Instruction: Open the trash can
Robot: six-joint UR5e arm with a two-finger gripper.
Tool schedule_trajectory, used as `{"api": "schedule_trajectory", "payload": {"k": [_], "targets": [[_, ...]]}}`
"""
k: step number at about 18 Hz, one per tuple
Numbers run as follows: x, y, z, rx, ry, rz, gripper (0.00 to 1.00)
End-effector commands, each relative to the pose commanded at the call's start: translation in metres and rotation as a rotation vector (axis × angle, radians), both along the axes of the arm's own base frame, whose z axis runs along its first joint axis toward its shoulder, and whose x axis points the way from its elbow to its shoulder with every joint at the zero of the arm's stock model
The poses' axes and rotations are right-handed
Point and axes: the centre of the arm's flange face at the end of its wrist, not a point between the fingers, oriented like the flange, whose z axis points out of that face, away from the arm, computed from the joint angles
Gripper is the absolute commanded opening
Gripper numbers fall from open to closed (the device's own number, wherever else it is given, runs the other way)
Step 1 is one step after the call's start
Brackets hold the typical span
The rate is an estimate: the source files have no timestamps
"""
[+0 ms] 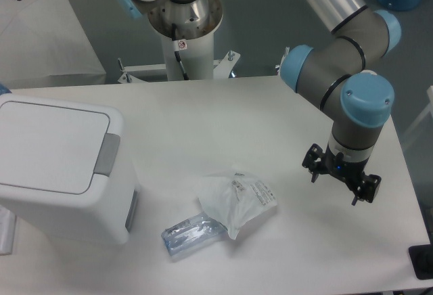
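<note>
The trash can [61, 166] is a large white boxy bin standing on the left side of the table. Its flat white lid [47, 145] lies closed, with a grey rectangular push tab [106, 154] on its right edge. My gripper [340, 181] hangs over the right side of the table, far to the right of the bin. Its two black fingers are spread apart and hold nothing.
A small white plastic bag with printed text [237, 200] lies mid-table, with a clear blue-tinted packet [191, 232] at its lower left. The arm's base column [184, 24] stands behind the table. The table's right edge [413, 180] runs close to the gripper.
</note>
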Motion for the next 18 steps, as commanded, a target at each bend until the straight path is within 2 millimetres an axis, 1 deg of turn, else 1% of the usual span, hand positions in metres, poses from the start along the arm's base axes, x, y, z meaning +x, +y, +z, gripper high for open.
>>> {"api": "schedule_trajectory", "payload": {"k": [3, 7, 9, 10, 11, 12, 13, 15, 17, 18], "targets": [[0.0, 0.0, -0.001, 0.002, -0.003, 0.0, 1.0], [0.004, 0.006, -0.001, 0.05, -0.026, 0.0, 1.0], [0.004, 0.007, -0.009, 0.101, -0.038, 0.008, 1.0], [0.008, 0.008, -0.015, 0.131, -0.058, 0.042, 1.0], [0.011, 0.009, -0.016, 0.152, -0.074, 0.084, 1.0], [0.014, 0.01, -0.013, 0.165, -0.082, 0.114, 1.0], [0.014, 0.011, -0.005, 0.178, -0.08, 0.145, 1.0], [0.019, 0.02, 0.004, 0.224, -0.118, 0.261, 1.0], [0.022, 0.032, 0.03, 0.326, -0.171, 0.394, 1.0], [0.021, 0.034, 0.041, 0.35, -0.176, 0.417, 1.0]]}}
